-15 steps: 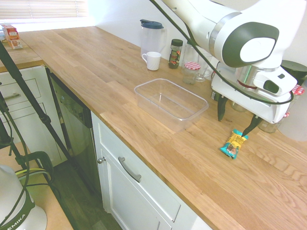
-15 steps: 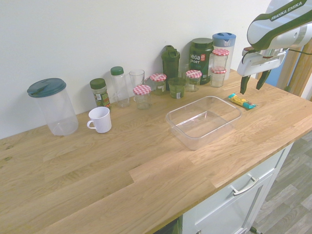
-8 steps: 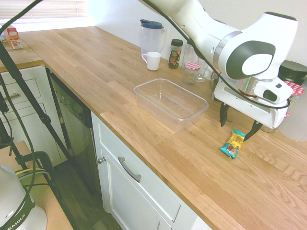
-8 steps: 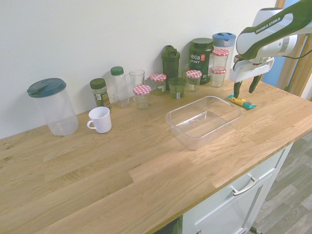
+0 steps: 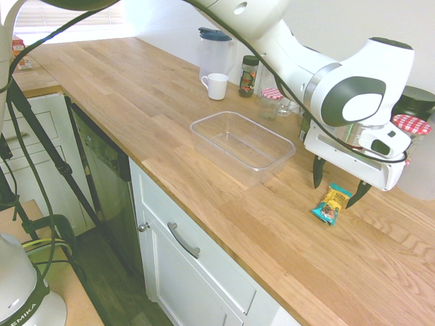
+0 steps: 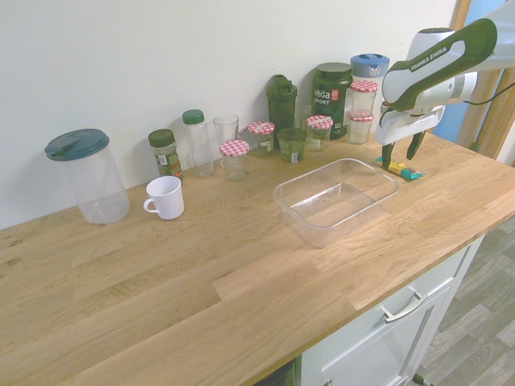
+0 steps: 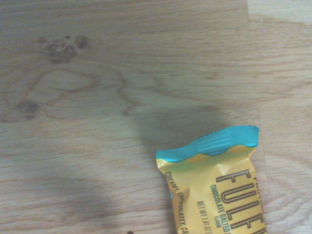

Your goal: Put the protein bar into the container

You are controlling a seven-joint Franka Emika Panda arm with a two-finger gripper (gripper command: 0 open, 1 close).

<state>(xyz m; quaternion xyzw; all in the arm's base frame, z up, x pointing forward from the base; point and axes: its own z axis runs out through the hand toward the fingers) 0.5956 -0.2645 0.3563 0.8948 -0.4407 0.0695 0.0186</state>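
claw (image 5: 336, 192) spread wide, pointing down just above the protein bar (image 5: 331, 204). bar flat on the worktop (image 5: 136, 102), right of the empty container (image 5: 241, 146).

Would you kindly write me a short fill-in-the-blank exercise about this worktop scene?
1. The bar lies on the worktop, outside the ____.
2. The end effector hovers over the bar with its jaws ____.
3. The container holds ____.
4. The mug beside the lidded pitcher is ____ in colour.

Missing words: container; open; nothing; white
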